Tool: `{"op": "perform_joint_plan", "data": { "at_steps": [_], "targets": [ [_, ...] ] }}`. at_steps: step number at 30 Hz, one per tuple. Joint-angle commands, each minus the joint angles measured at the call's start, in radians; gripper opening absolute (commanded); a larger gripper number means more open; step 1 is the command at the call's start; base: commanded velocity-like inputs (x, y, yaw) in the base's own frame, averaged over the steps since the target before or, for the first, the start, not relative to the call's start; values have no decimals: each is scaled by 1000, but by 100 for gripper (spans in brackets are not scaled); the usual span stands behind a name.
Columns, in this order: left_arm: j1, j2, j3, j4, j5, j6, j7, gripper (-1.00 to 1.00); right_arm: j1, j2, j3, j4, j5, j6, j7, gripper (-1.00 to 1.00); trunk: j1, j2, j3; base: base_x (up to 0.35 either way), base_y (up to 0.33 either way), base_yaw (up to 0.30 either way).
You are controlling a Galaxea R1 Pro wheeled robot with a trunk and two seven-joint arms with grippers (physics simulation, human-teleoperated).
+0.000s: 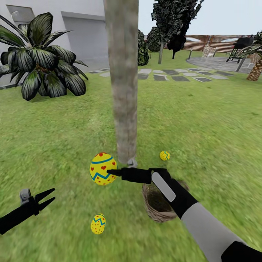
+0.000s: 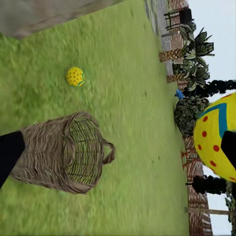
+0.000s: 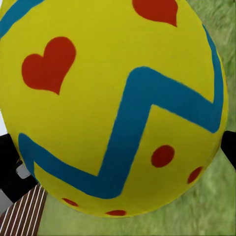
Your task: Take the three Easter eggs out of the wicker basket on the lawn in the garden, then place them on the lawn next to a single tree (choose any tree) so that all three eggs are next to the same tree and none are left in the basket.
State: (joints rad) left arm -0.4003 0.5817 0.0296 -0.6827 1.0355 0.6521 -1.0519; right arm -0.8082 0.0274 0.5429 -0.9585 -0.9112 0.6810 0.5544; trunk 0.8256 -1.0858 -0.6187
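your left gripper (image 1: 50,198) hangs with fingers apart, holding nothing. nearest egg (image 1: 98,223) lies on the lawn (image 1: 54,138). your right gripper (image 1: 111,172) clamps a second egg (image 1: 103,168) above grass beside the wicker basket (image 1: 157,211). third egg (image 1: 165,155) lies by the tree (image 1: 123,80).

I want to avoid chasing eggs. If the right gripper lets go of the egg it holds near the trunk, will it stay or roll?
The held egg looks smooth and rounded, so it may roll a little once the right gripper releases it. The lawn looks flat, and two eggs already rest there, so it probably settles near the tree trunk.
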Motion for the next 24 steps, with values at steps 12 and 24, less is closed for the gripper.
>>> {"op": "perform_joint_plan", "data": {
  "at_steps": [12,24],
  "targets": [
    [0,-7,-7,-1,0,-5,1,100,0,-4,2,4,-3,-58,9,-100,0,0,4,0,284,-128],
    [0,-14,-7,1,0,-5,1,100,17,-3,2,6,-2,-80,7,-100,0,0,11,0,284,-278]
  ]
}}
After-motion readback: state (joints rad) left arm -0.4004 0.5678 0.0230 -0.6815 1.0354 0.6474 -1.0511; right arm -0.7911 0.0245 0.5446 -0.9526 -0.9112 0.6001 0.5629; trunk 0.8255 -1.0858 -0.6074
